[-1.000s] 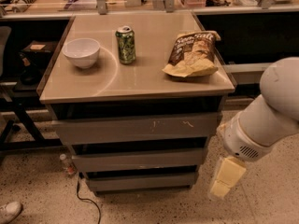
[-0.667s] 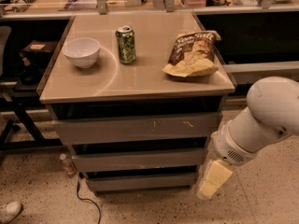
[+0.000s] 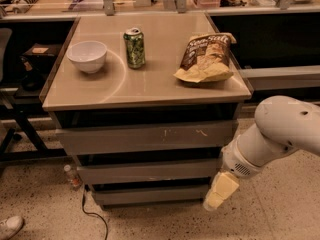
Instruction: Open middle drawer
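The middle drawer (image 3: 145, 172) sits shut in the grey cabinet, between the taller scratched top drawer (image 3: 145, 137) and the narrow bottom drawer (image 3: 150, 195). Its front is flat and handleless, so the dark recess along its upper edge looks like the only place to catch hold. That probably explains why the white arm (image 3: 272, 134) reaches in low from the right, with the pale hand (image 3: 212, 201) angled down and to the left at the cabinet's right front corner. The hand is just below the middle drawer's right end, beside the bottom drawer. It holds nothing. It is fully open, but whether it touches the cabinet cannot be told. On the tabletop (image 3: 150, 86) stand a white bowl (image 3: 87, 55), a green soda can (image 3: 134, 47) and a chip bag (image 3: 207, 58), all well back from the front edge, where a pull should not disturb them.
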Controlling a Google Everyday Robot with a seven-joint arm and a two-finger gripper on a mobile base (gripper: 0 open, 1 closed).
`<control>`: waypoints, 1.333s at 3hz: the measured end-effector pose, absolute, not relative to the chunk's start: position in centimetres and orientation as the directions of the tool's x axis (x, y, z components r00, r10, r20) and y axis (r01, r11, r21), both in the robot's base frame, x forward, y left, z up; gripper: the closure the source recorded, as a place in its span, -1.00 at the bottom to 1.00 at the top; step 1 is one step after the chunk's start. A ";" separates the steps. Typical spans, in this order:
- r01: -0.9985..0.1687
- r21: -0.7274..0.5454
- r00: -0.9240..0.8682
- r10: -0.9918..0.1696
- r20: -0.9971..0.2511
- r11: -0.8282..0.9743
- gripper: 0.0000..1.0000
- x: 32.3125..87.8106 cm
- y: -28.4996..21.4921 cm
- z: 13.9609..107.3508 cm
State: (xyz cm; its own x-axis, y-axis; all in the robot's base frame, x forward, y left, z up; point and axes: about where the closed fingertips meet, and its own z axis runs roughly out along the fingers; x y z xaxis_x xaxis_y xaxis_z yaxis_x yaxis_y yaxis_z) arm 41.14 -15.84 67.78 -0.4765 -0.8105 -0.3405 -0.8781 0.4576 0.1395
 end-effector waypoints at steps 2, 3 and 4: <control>-0.856 0.201 -0.516 -0.785 -0.341 0.475 -1.00 39.8 -16.1 60.8; -0.842 0.236 -0.540 -0.758 -0.367 0.486 -1.00 40.8 -15.8 56.8; -0.831 0.271 -0.557 -0.729 -0.398 0.486 -1.00 42.4 -14.9 53.5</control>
